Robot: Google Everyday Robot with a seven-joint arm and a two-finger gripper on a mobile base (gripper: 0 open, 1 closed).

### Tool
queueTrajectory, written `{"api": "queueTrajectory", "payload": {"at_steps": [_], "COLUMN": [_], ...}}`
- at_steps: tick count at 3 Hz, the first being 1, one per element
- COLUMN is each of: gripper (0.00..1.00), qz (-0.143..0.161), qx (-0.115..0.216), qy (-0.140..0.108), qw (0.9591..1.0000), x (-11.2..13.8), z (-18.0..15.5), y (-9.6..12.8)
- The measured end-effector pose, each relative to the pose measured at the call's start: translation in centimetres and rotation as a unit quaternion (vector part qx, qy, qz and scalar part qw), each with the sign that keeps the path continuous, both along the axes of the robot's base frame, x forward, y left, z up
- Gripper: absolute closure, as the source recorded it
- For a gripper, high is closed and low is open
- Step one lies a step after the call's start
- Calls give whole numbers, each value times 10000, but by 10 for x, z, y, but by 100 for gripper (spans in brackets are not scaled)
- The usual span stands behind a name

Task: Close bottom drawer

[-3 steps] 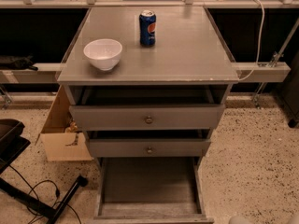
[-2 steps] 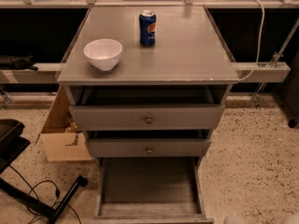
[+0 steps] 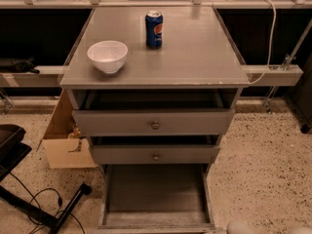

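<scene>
**Speckled floor, one drawer left gaping**

Speckled flooring rings my grey bench (image 3: 195,48). A cardboard box (image 3: 66,152) sits at its left, and a white bowl (image 3: 107,56) and cola can (image 3: 154,29) stand on top. The bottom drawer (image 3: 156,194) hangs fully out, with nothing blocking its run. I'd push its front squarely, mid-width. The pale form at the frame's lower right is probably my arm (image 3: 241,227); I cannot tell its grip.
</scene>
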State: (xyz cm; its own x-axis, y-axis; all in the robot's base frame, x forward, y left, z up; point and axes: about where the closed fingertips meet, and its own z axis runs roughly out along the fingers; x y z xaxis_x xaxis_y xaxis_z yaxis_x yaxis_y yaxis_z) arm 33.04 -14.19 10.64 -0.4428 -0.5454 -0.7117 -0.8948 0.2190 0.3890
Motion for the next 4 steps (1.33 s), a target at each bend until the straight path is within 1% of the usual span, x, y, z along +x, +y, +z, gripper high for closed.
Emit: {"api": "queueTrajectory", "payload": {"at_steps": [1, 2, 3, 4], "gripper": [100, 100, 100, 100], "qz": [-147, -344, -537, -673], "qx": [203, 364, 409, 476], "qy": [-163, -311, -485, -602], "qw": [9996, 9983, 9965, 9948], "x": [21, 48, 84, 112], "z": [6, 15, 27, 33], "y": [6, 3, -7, -14]}}
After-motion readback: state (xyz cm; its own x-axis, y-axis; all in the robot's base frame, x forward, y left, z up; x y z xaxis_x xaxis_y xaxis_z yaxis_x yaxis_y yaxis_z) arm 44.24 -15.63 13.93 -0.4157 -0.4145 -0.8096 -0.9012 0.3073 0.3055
